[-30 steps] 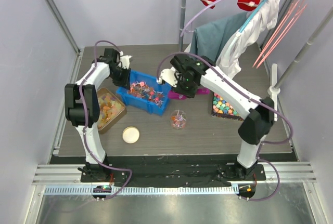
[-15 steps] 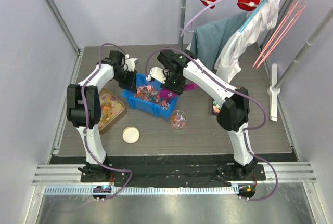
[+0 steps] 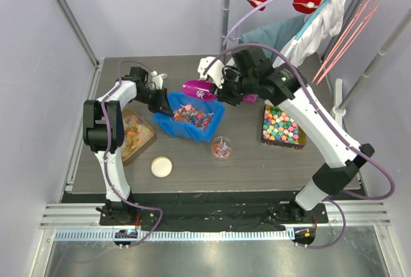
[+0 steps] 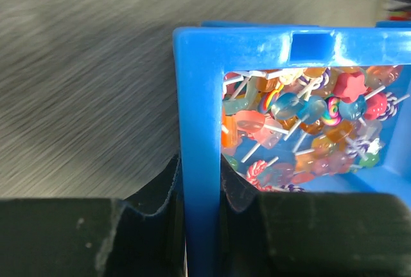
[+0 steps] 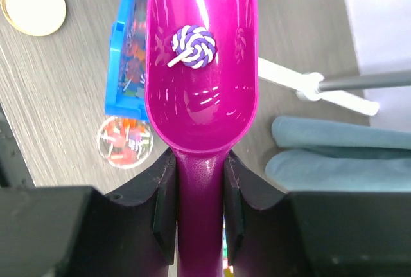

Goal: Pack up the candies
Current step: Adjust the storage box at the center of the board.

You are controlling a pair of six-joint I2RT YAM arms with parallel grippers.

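Candies [image 4: 302, 129] are lying in blue plastic bin [image 4: 257, 45], its wall pinched by left pincer [image 4: 200, 180]; right pincer [image 5: 199, 187] is clamping magenta plastic scoop [image 5: 215, 97] bearing one purple swirl lollipop [image 5: 194, 47]; scoop needs holding level

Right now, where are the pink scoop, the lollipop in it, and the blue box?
pink scoop [image 5: 202, 97], right wrist view, on the bare part of its bowl.
lollipop [image 5: 194, 47], right wrist view, on its purple-and-white swirl.
blue box [image 4: 199, 110], left wrist view, on its side wall.
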